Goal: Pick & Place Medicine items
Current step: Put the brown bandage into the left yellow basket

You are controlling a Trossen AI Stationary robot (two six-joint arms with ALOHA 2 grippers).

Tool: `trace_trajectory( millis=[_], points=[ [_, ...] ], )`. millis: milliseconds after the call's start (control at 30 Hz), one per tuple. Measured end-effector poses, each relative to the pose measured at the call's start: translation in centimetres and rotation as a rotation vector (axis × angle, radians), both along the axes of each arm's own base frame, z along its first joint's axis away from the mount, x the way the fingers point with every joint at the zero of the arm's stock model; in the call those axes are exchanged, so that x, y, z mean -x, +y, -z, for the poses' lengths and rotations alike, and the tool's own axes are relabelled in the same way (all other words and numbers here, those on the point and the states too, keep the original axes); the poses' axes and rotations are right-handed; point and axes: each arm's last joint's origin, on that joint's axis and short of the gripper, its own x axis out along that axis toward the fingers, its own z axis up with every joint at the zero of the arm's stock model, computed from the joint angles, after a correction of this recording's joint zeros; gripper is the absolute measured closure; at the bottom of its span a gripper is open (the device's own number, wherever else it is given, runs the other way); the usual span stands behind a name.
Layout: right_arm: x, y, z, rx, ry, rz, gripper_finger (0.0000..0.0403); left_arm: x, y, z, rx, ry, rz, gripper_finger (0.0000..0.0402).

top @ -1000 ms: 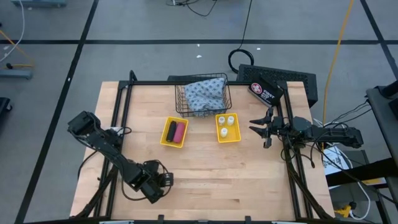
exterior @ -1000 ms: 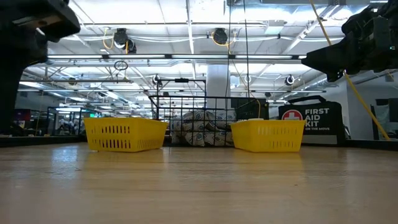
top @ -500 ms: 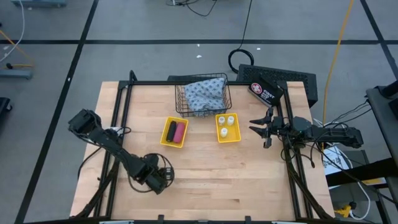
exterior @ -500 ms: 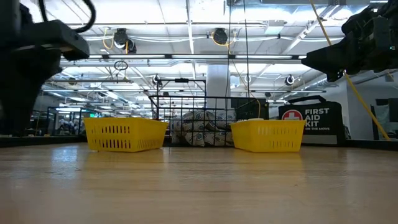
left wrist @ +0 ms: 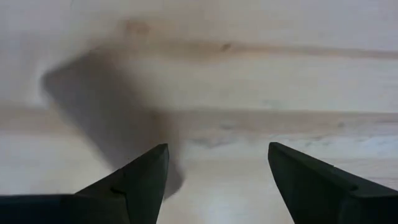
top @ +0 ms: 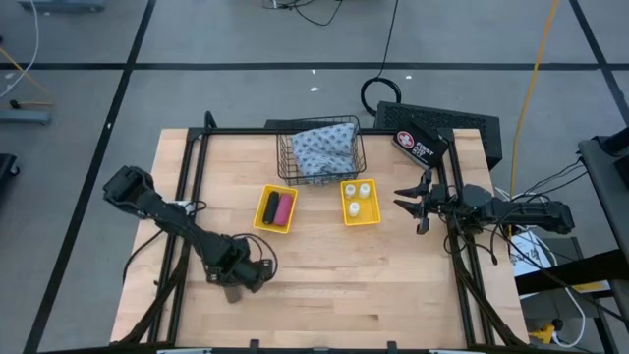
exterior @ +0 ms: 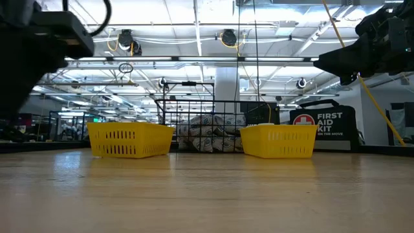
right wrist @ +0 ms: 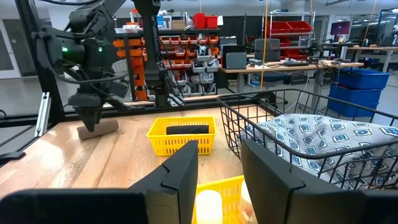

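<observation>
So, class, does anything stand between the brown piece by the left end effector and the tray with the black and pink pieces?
Nothing visible. Only bare table lies between the brown piece, under the left end effector, and that tray.

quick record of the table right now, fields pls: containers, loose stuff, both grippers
basket: pouch
left tray: black piece, pink piece
right tray: three bottles
loose: brown piece on the table, just below left gripper
left gripper: open, nothing between fingers
right gripper: open, empty, beside right tray
</observation>
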Motion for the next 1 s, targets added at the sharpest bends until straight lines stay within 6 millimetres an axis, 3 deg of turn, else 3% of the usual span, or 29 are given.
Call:
trace_trajectory(
  millis=[433,1000],
  points=[
    [0.0,0.0,0.0,0.000,0.000,0.000,0.0289,3.1,-3.1,0.2,-0.013,0.128,-0.230,0.0117],
    [0.0,0.0,0.0,0.000,0.000,0.000,0.0289,1.7,-3.2,4.4,-0.138,0.208,-0.266,0.0117]
  ],
)
